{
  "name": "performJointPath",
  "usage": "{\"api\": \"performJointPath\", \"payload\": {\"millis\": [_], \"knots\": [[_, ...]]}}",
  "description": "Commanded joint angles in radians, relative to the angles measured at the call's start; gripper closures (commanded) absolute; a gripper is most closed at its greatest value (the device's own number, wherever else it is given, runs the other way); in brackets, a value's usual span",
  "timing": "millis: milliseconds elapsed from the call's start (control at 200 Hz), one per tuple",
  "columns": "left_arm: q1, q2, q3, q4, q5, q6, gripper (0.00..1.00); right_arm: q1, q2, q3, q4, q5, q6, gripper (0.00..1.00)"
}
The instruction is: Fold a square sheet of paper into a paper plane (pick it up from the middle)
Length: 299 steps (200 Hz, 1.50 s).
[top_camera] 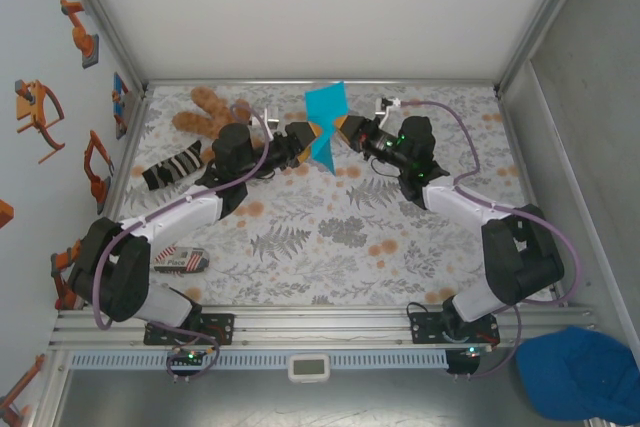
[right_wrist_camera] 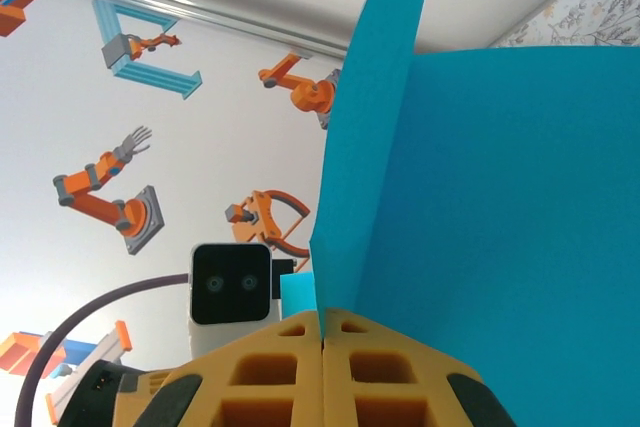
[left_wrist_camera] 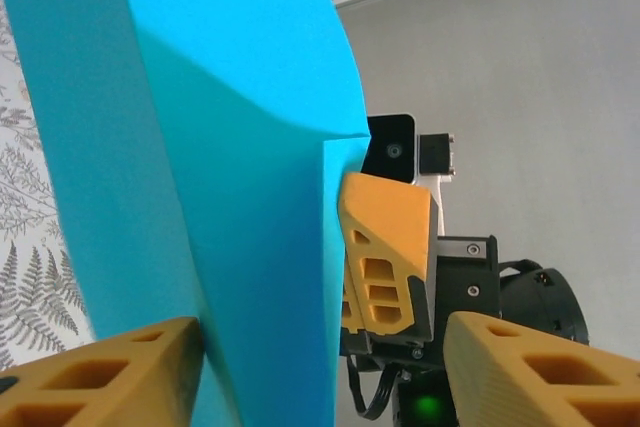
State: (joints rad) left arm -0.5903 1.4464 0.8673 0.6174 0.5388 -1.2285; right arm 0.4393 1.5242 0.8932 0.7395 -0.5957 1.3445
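Floral table [top_camera: 330, 242] holds teddy bear [top_camera: 205, 112], striped sock [top_camera: 170, 167]; right gripper [top_camera: 342, 128] pinches upright cyan paper [top_camera: 325, 107]; left gripper [top_camera: 312, 134] gapes around it.

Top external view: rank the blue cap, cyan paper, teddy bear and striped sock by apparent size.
1. blue cap, though it sits off the table at the near edge.
2. cyan paper and teddy bear: look alike; the paper is lifted, the bear partly hidden.
3. striped sock.
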Motion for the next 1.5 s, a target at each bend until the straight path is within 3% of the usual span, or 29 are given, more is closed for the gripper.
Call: {"api": "performJointPath", "payload": {"millis": [0,115,496,606,636,721,806,881,997,1122,1322,1492], "knots": [[-0.01,-0.002,0.029,0.024,-0.002,-0.009,0.45,-0.01,-0.032,-0.004,0.063,-0.025,0.026,1.0],[-0.011,-0.006,0.034,0.01,-0.007,-0.006,0.57,-0.012,-0.032,-0.003,0.068,-0.031,0.03,1.0],[0.002,-0.01,0.06,-0.05,0.004,0.033,0.84,-0.02,-0.025,-0.016,0.066,-0.046,0.033,1.0],[0.007,-0.013,0.062,-0.074,0.002,0.057,0.89,-0.033,-0.025,-0.033,0.066,-0.041,0.022,0.74],[0.01,-0.014,0.063,-0.095,-0.001,0.07,0.91,-0.041,-0.025,-0.04,0.06,-0.036,0.016,0.6],[0.012,-0.018,0.085,-0.22,-0.013,0.139,0.94,-0.068,-0.025,-0.067,0.017,-0.016,-0.01,0.43],[0.01,-0.031,0.101,-0.374,-0.055,0.241,0.95,-0.092,-0.037,-0.079,-0.099,0.006,-0.071,0.36],[0.013,-0.044,0.126,-0.53,-0.106,0.339,0.95,-0.098,-0.075,-0.057,-0.322,0.062,-0.206,0.33],[0.003,-0.047,0.206,-0.828,-0.257,0.537,0.95,-0.097,-0.163,0.028,-0.739,0.264,-0.441,0.29],[-0.038,-0.012,0.313,-1.113,-0.477,0.734,0.95,-0.096,-0.238,0.082,-0.985,0.477,-0.574,0.29],[-0.122,0.1,0.459,-1.352,-0.862,0.877,0.95,-0.096,-0.269,0.102,-1.123,0.643,-0.63,0.33],[-0.198,0.245,0.577,-1.481,-1.143,0.879,0.95,-0.097,-0.308,0.055,-1.138,0.783,-0.578,0.32]]}}
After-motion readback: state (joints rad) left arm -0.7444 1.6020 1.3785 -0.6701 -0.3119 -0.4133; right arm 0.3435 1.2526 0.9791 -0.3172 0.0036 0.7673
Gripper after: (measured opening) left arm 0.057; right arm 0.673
